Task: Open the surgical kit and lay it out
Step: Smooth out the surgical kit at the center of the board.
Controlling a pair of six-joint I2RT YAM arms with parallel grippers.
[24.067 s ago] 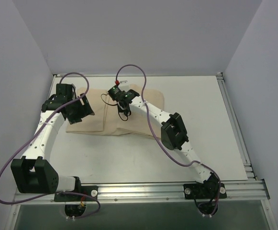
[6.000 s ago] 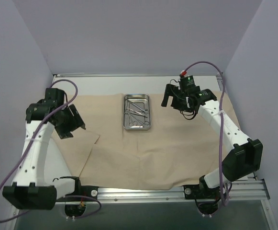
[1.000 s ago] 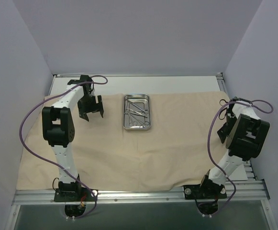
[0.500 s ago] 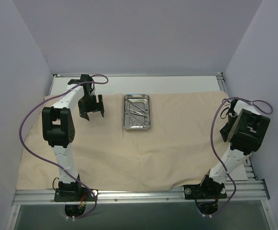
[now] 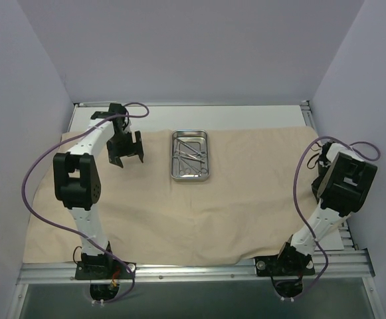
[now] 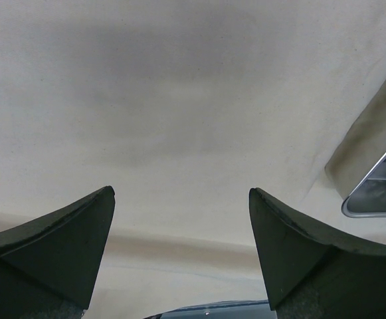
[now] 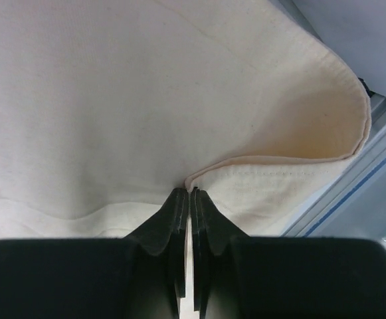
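Observation:
The beige cloth wrap (image 5: 179, 206) lies spread flat across the table. On it, at the back centre, stands the shiny steel tray (image 5: 177, 174) holding several slim steel instruments (image 5: 187, 151). My left gripper (image 5: 126, 149) hovers open over bare cloth (image 6: 179, 100) left of the tray, whose corner (image 6: 379, 193) shows at the right of the left wrist view. My right gripper (image 7: 189, 193) is shut on a raised fold of the cloth's hemmed right edge (image 7: 279, 179). In the top view the right arm (image 5: 342, 179) hides those fingers.
An aluminium rail (image 7: 352, 193) runs just beyond the cloth's right edge. Another rail (image 5: 193, 266) crosses the near side between the arm bases. White table (image 5: 246, 114) shows behind the cloth, with walls close on three sides.
The right gripper's jaws have closed onto the cloth's right edge. The left arm's elbow shifted slightly; its gripper stays open near the tray. Much earlier the cloth was a folded bundle.

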